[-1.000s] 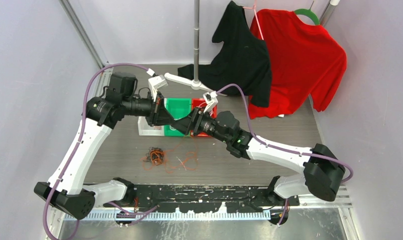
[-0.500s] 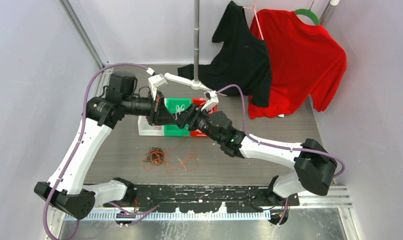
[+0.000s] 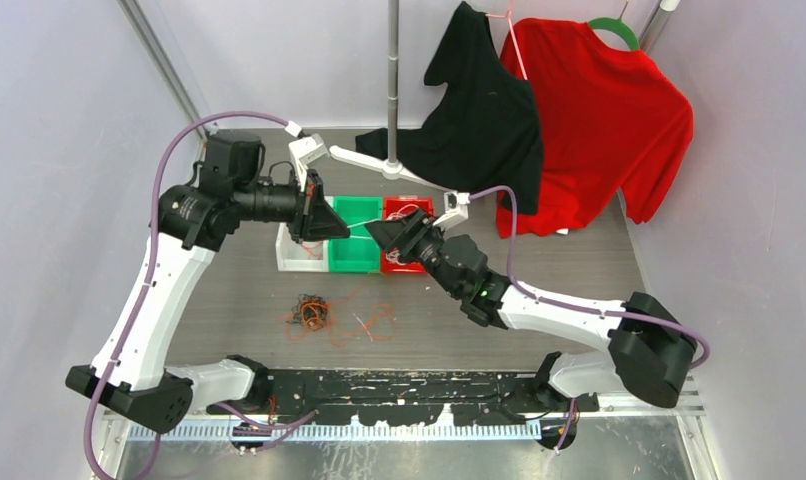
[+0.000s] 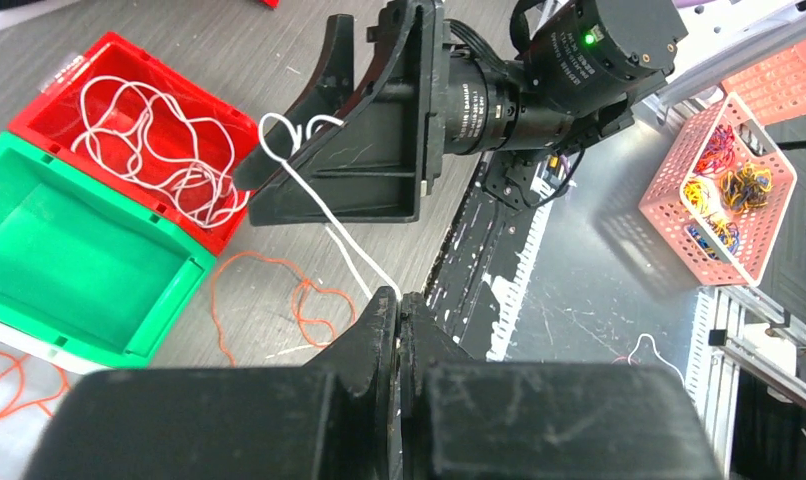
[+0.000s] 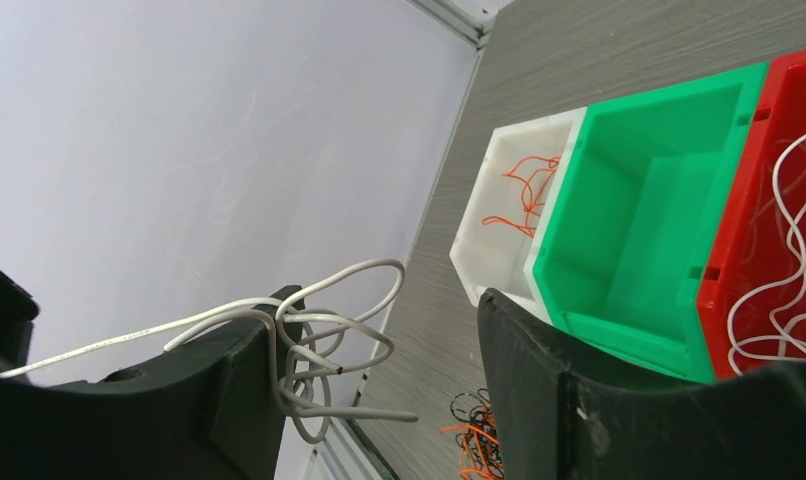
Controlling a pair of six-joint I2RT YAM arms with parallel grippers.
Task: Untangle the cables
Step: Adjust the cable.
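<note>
Cables (image 3: 310, 313) lie nearest to the arm bases: a dark and orange tangle rests on the table (image 3: 579, 250), at about 7 o'clock from the green bin (image 3: 354, 248). Just beside the tangle, at its 3 o'clock, a loose orange cable (image 3: 374, 322) makes flat loops on the wood.

Further in, the two grippers meet above the bins, tip toward tip. The left gripper (image 4: 399, 300) has its fingers pressed together on a white cable (image 5: 301, 352). From that grip the strand runs straight across to the right gripper (image 5: 389, 300). The fingers of the right gripper stand apart. The knotted loops of the white cable hang over one finger only and the other finger does not touch them.

Under the grippers, three bins stand in one row, side against side. The white bin (image 5: 499, 215) is at 9 o'clock of the green one and holds a thin orange cable. The red bin (image 4: 49, 100) is at 3 o'clock of the green one and holds another white cable in many loose curls.

At the far end, a metal pole (image 3: 393, 80) stands at 12 o'clock. A black shirt (image 3: 484, 110) and a red shirt (image 3: 604, 110) hang at about 1 o'clock, and their lower edges reach the table.
</note>
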